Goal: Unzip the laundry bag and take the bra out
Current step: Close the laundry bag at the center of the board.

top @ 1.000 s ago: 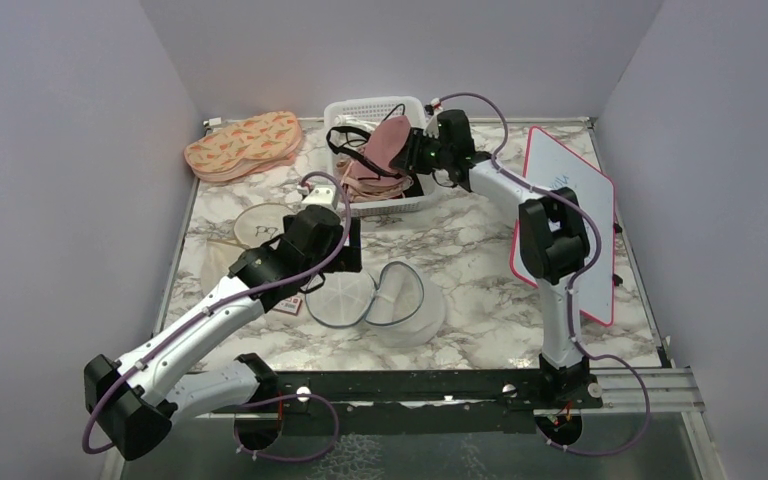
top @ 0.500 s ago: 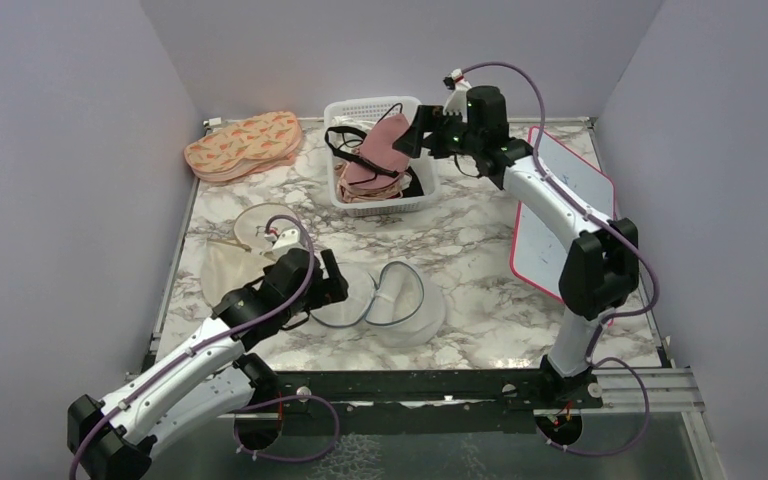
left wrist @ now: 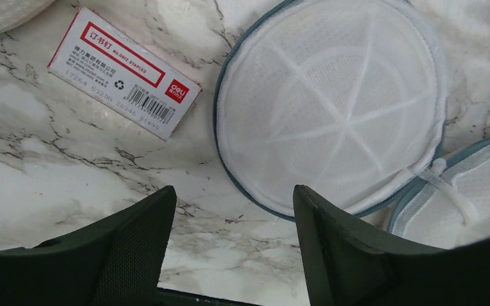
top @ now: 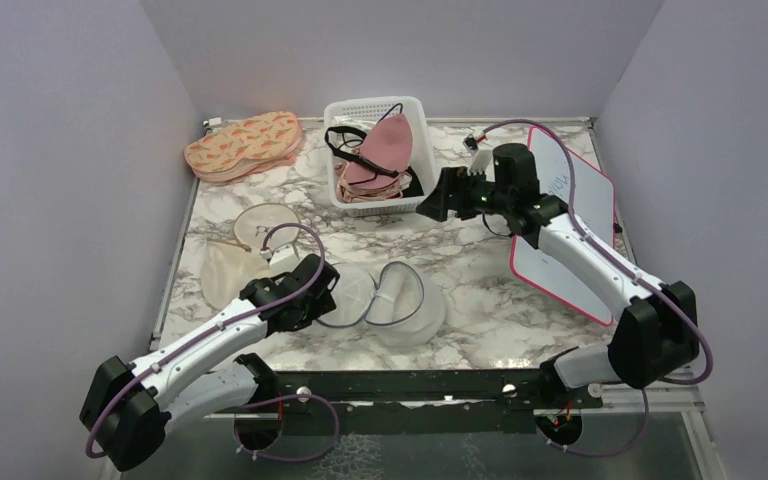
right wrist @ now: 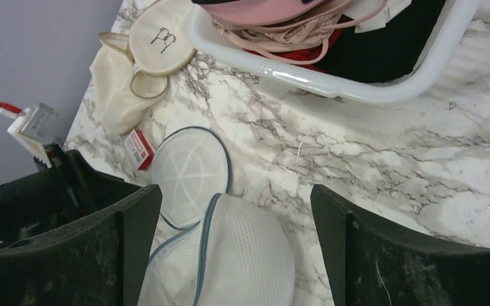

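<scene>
The left gripper (top: 322, 288) is open, its jaws spread with nothing between them, and it is held low over the table (top: 480, 270), a white marble-patterned surface enclosed on three sides by plain lilac walls (top: 60, 150). At the far left of the table lies a peach patterned cloth pouch (top: 245, 145). Nearer the arms lie cream mesh pouches (top: 260, 225), with a small red-and-white staple box (left wrist: 124, 70) flat on the marble just beside them. The laundry bag (top: 405, 300) lies unzipped immediately right of the left gripper. Its lid panel (left wrist: 332, 108) is folded flat onto the table ahead of the fingertips and slightly to their right, and the drum body stands next to it on the right. Whether the fingers touch the lid cannot be determined. The bra (top: 385, 145) is out of the bag and rests on top of other garments in the white slotted basket (top: 360, 105) at the far centre of the table. The right gripper (top: 435, 200) is also open and empty, and is positioned just beside the basket's near right corner. The bra therefore lies behind and to the left of it, and the bag lies well apart, nearer the bases. A pink-rimmed whiteboard (top: 570, 230) occupies the right side.
</scene>
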Controlling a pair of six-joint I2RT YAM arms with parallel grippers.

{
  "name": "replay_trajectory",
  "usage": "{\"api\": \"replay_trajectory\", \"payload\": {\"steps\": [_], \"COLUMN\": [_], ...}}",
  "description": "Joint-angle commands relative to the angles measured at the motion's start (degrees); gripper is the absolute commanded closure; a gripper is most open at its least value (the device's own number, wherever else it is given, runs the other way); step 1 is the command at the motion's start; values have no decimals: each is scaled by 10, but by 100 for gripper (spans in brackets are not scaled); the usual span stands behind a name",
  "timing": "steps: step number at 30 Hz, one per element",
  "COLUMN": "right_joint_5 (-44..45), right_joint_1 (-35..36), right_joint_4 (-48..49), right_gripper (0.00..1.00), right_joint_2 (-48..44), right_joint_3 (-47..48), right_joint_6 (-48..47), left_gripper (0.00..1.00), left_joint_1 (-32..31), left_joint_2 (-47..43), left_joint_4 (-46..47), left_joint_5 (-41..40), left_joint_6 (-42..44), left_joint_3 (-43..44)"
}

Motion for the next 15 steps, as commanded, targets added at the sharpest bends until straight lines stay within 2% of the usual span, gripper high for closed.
{"api": "replay_trajectory", "payload": {"steps": [1,6,15], "right_joint_5": [-4,3,17], "right_joint_1": [2,2,2], "right_joint_4": [-21,-63,-95], "right_gripper": [15,15,14], "right_joint_2": [-76,-139,-211], "right_joint_3": [-27,-29,-17], "right_joint_6": [-19,-33,-42], "left_gripper": [43,53,61], "left_joint_1": [2,2,2], "left_joint_2": [9,48,127], "left_joint_4": [-1,23,108], "left_joint_5": [-36,-37,-36], "left_joint_6": [-48,-59,-48], "left_joint_3": [-19,-26,-51]}}
